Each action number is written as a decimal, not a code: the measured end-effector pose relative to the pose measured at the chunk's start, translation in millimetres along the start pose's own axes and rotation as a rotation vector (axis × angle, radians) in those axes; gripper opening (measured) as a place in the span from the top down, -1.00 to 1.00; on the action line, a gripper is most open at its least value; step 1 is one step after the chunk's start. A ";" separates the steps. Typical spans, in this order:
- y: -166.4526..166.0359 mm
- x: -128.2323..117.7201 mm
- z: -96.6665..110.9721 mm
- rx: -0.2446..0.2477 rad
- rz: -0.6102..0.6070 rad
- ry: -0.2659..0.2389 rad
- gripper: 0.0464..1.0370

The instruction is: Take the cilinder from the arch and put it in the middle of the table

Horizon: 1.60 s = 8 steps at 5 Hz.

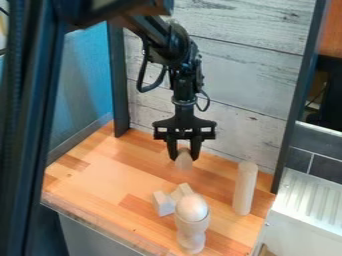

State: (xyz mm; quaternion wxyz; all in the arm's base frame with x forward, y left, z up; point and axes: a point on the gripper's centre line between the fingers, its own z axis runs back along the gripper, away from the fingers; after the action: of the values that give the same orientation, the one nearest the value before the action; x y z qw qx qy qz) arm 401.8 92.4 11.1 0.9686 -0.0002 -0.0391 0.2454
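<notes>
Gripper (184, 156) holding wooden piece (184, 161), apart from blocks (163, 203)

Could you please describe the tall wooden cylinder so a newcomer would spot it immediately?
On the light-brown wooden tabletop, look to the right side, near the slim dark upright post. There stands a tall, plain, pale wooden cylinder. Its straight sides set it apart from the pale wooden goblet-shaped piece topped by a ball.
</notes>
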 end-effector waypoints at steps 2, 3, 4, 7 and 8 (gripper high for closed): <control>-6.2 18.3 -13.9 0.003 -0.278 -0.047 0.10; -16.9 20.5 -22.3 -0.068 -0.434 -0.074 0.10; -15.9 23.6 -26.3 -0.143 -0.535 -0.120 0.10; -15.1 23.7 -34.3 -0.174 -0.568 -0.178 -0.03; -14.7 24.0 -34.9 -0.173 -0.545 -0.176 -0.61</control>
State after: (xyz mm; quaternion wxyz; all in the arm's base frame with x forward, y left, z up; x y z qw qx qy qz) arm 432.5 91.5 -21.6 0.9881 -0.0508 -0.1424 -0.0289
